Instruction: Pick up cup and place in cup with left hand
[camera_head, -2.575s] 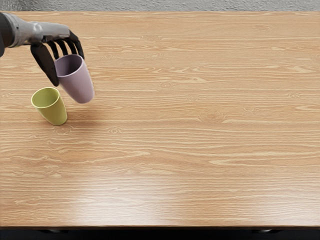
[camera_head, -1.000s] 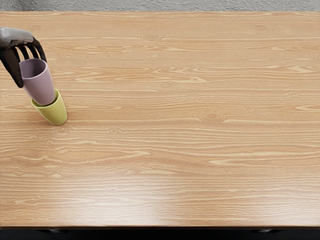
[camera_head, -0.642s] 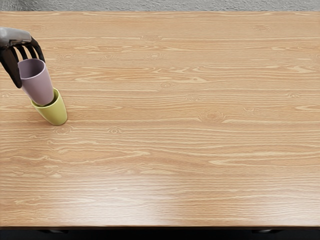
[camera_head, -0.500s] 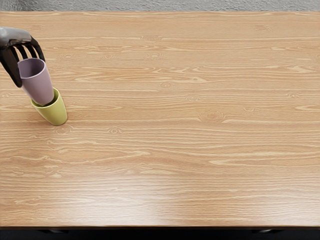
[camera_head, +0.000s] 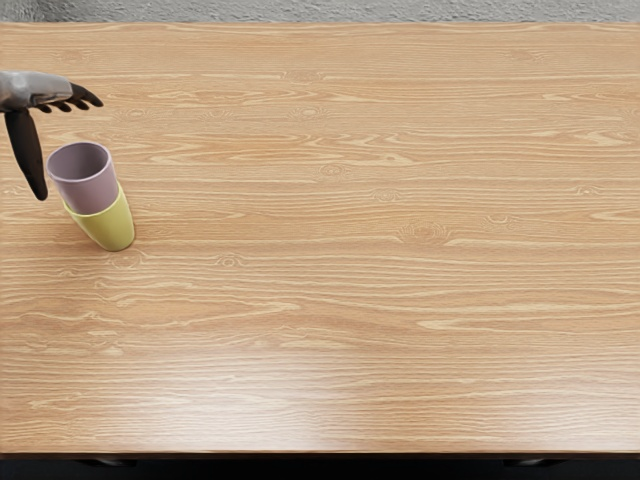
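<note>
The mauve cup (camera_head: 85, 190) had just come free of the left hand (camera_head: 33, 90) and settled deeper into the green cup (camera_head: 110, 224), with its upper part and whole rim showing above the green one's mouth. The hand was spread and held nothing: its fingers had opened away from the mauve cup, and its thumb (camera_head: 27, 152) hung apart on the other side, above and to the left of the green cup. For the task, that release seemed to be what mattered; the nesting looked done, and only drawing the hand away appeared to be left. A careless sweep of the thumb could still have knocked the stack. The green cup stood on the tabletop (camera_head: 380, 300), whose pale wood ran far to its right, streaked with grain and small knots. A soft white glare (camera_head: 240, 400) lay nearer the viewer than the green cup, with a dark strip (camera_head: 320, 468) past the near edge. Beyond the cup, past the far edge, showed a rough grey surface (camera_head: 330, 10).
</note>
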